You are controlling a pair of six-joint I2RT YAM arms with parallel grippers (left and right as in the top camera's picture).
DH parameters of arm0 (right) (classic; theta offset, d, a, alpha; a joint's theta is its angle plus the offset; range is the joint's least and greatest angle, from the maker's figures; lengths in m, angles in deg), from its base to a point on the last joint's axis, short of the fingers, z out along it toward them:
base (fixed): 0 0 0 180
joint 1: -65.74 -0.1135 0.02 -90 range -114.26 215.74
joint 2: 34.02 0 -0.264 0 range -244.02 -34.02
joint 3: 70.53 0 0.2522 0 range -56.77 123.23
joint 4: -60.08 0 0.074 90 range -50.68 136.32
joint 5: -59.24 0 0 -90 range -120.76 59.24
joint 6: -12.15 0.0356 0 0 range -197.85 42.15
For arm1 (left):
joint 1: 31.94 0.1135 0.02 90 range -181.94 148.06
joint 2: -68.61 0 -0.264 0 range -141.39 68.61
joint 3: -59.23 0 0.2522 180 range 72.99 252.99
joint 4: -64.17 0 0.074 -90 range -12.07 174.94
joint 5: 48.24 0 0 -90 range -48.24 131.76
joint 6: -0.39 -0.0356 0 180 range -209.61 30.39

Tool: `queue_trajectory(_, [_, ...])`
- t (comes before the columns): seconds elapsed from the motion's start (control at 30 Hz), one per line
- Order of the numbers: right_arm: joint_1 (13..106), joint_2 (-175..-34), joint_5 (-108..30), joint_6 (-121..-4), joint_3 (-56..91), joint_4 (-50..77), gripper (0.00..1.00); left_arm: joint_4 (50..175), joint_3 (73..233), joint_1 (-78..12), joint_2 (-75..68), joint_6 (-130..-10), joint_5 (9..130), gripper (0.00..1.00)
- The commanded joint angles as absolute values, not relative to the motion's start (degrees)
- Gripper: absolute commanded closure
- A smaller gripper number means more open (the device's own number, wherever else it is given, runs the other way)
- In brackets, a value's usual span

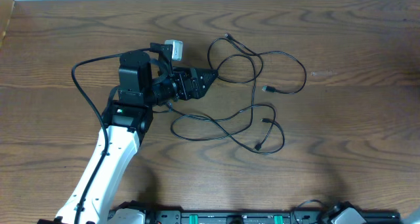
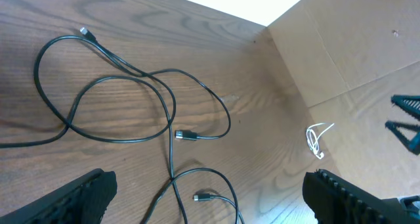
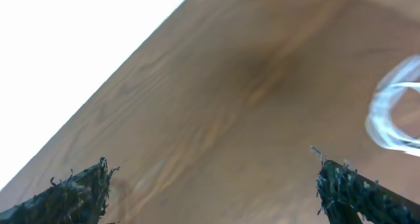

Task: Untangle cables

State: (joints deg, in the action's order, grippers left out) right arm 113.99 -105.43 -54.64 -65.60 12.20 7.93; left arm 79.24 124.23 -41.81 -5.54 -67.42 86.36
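Cables, thin and black, are lying loosely tangled on the wooden table, near the middle and just right of the left gripper.

At the left of the overhead view, the left arm is being held out over the table, its gripper pointing right toward the nearest loops. In the left wrist view its fingers are being held spread wide, with nothing between them.

The tangle is being shown as two broad loops, one toward the far edge and one nearer the robot, crossing at the centre. No single long axis is being formed. The nearer loop is stretched mostly left to right. One plug end is pointing toward the far edge, and three others are lying inside the right half.

A small white cord is lying coiled well apart, beside a cardboard wall.

The right gripper is being kept away from the tangle, its fingers also spread and empty.

Judged from this, a first grasp is being prepared. Only one strand should be pinched, ideally at a free plug end or an outer loop. It should be drawn low and slowly away from the crossing, so that the other loops are not dragged tighter.
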Motion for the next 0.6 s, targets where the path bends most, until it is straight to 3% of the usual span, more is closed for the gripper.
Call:
queue_trajectory(0.0, [107.11,-105.41,-57.33,-67.9,12.46,6.05,0.01,79.26,124.87,-42.01,-5.56,-68.16,86.03,0.05])
queue_trajectory(0.27, [86.21,-110.94,-57.31,-70.24,11.5,0.85,0.01,79.24,124.87,-42.01,-5.56,-68.16,86.03,0.04])
queue_trajectory(0.57, [70.43,-123.57,-57.29,-70.19,10.99,0.87,0.01,79.24,124.87,-42.01,-5.56,-68.18,86.03,0.04])
